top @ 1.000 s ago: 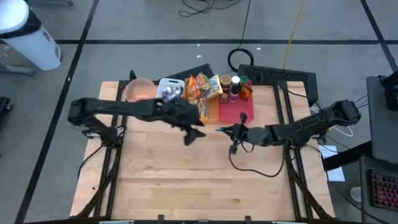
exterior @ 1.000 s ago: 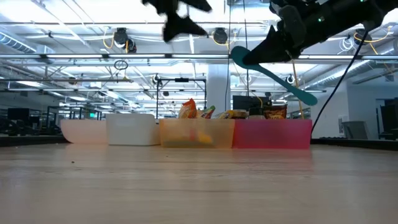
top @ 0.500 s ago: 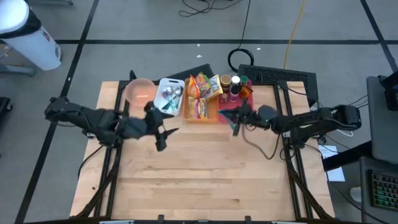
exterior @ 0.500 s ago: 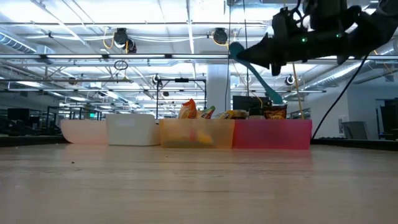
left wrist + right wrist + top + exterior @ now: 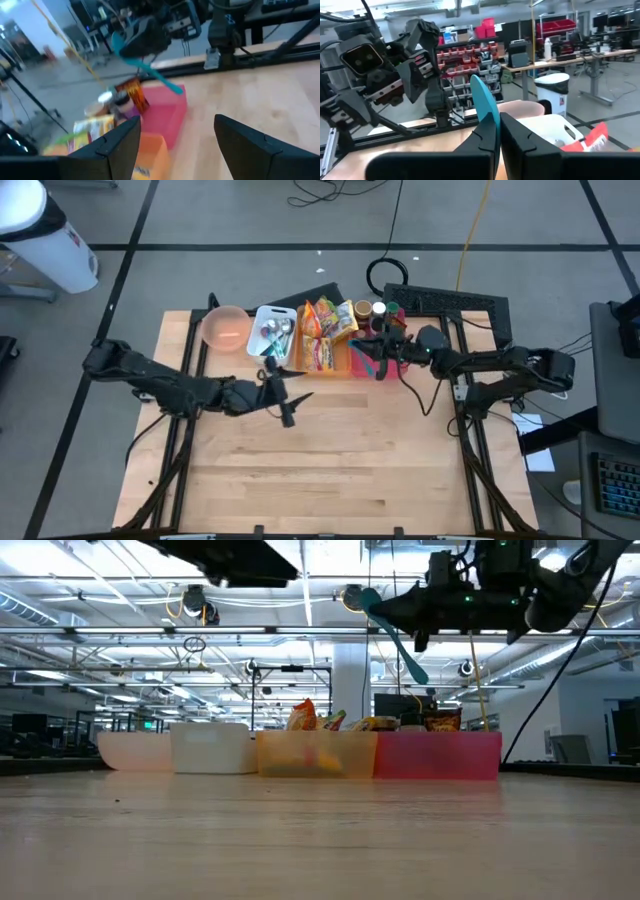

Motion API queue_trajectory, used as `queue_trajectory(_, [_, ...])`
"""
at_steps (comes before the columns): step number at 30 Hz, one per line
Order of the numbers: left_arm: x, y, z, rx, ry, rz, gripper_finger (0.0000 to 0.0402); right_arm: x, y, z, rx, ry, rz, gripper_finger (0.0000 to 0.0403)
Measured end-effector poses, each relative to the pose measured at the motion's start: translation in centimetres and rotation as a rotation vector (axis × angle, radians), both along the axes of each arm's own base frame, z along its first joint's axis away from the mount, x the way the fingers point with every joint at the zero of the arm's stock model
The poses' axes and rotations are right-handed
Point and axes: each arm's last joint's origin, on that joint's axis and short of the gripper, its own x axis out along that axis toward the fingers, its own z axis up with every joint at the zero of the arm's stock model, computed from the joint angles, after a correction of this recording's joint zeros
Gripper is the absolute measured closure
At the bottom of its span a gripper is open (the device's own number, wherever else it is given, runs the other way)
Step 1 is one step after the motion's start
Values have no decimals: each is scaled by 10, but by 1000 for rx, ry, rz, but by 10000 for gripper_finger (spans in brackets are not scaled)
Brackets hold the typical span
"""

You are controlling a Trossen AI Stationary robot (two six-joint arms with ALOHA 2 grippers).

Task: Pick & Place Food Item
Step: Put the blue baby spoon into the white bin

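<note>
Wooden table [image 5: 340, 470], bare across its near and middle stretch, wide room there for moving, near edge clear in the low view. Along the far edge, a row of containers: pink bowl [image 5: 224, 329], white bin [image 5: 258, 340] with metal utensils, orange bin [image 5: 338, 362] stuffed with snack packets [image 5: 325, 320], pink bin [image 5: 398, 360] with bottles [image 5: 371, 315] at its far end; the four standing side by side, touching or nearly so. Beyond the far edge, a black case and cables on grey floor. Left arm stretched high from the left side toward the middle, left gripper [image 5: 283, 395] hanging over bare wood just in front of the white bin, fingers [image 5: 117, 145] spread apart with nothing between them. Right arm reaching in from the right side along the far edge, right gripper [image 5: 384, 352] raised above the seam between orange and pink bins, jaws pressed together and pinching a teal spatula [image 5: 392, 628] by one end. Spatula held well above the bins, slanting downward from the gripper in the low view, its free end hanging over the pink bin, touching nothing. In the right wrist view, teal blade [image 5: 486, 110] standing up between the closed fingers [image 5: 520, 145], left arm showing beyond.
</note>
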Motion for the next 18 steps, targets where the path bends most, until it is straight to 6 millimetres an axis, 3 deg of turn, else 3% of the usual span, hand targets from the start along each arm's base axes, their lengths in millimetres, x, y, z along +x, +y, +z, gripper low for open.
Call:
queue_trajectory(10, [33, 25, -13, 149, 41, 9, 140, 23, -10, -1, -11, -39, 117, 403])
queue_trajectory(18, [45, 55, -7, -92, -69, 65, 139, 35, 0, -7, -42, -122, 205, 403])
